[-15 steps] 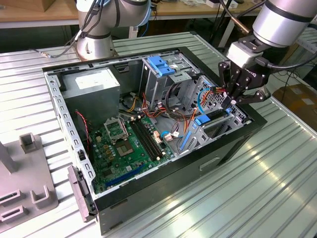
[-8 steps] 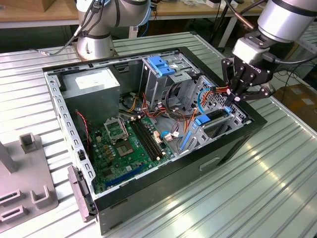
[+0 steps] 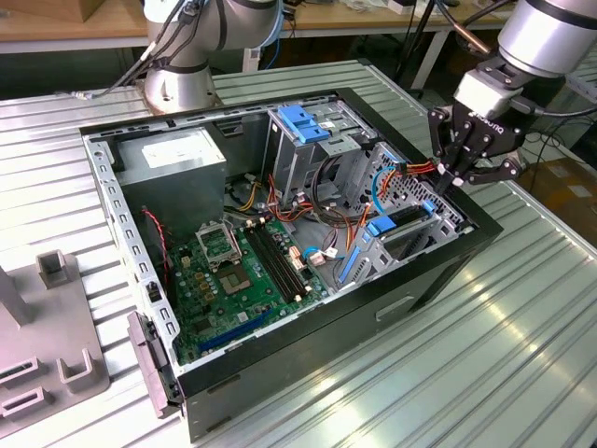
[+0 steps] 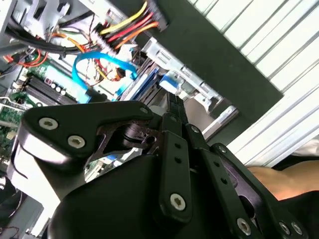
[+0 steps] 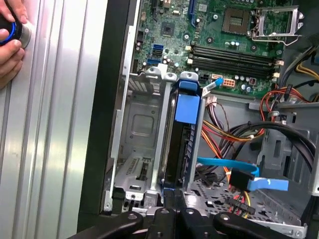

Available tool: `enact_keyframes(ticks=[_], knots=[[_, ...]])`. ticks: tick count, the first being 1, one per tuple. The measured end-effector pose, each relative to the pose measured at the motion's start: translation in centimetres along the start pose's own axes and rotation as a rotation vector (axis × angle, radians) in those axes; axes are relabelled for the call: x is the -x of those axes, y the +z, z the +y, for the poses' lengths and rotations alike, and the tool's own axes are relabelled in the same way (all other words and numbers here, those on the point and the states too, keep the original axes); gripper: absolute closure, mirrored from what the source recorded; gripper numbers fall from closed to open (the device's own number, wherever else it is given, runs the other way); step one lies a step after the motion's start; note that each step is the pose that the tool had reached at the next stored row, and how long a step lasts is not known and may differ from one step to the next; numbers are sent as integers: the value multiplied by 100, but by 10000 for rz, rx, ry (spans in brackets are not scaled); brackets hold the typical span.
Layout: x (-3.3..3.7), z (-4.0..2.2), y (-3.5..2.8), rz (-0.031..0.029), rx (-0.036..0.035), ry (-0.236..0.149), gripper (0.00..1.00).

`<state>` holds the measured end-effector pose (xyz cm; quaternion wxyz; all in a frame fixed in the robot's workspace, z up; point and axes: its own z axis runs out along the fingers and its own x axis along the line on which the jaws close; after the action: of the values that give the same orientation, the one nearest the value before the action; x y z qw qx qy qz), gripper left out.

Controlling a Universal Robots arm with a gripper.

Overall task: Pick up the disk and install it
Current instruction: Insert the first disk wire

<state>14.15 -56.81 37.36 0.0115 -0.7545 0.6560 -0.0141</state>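
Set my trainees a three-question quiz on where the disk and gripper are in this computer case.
1. True or false: the disk lies flat on the motherboard.
2. The gripper is nearest to: A the power supply, B the drive bay, C the CPU socket.
3. What colour is the flat cable beside the bay?
Key: 1 false, it sits in a bay slot; 2 B; 3 blue.

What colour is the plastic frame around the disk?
Bright blue; it shows best on the disk in the first wrist view.
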Motion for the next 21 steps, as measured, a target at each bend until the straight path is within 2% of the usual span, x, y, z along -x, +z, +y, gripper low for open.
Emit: enact_keyframes(ticks=[2, 5, 7, 9, 11, 19, 20, 21], knots=[[7, -56, -3, -1, -1, -4, 89], [15, -62, -3, -8, -8, -233, 89], [16, -62, -2, -20, -13, -525, 89], [17, -63, -3, -32, -16, -914, 89], [16, -62, -3, -54, -20, -1538, 89], [16, -65, -3, -114, -30, -3156, 89], [16, -66, -3, -129, -33, -3585, 89], [16, -66, -3, -135, -34, -3754, 89]])
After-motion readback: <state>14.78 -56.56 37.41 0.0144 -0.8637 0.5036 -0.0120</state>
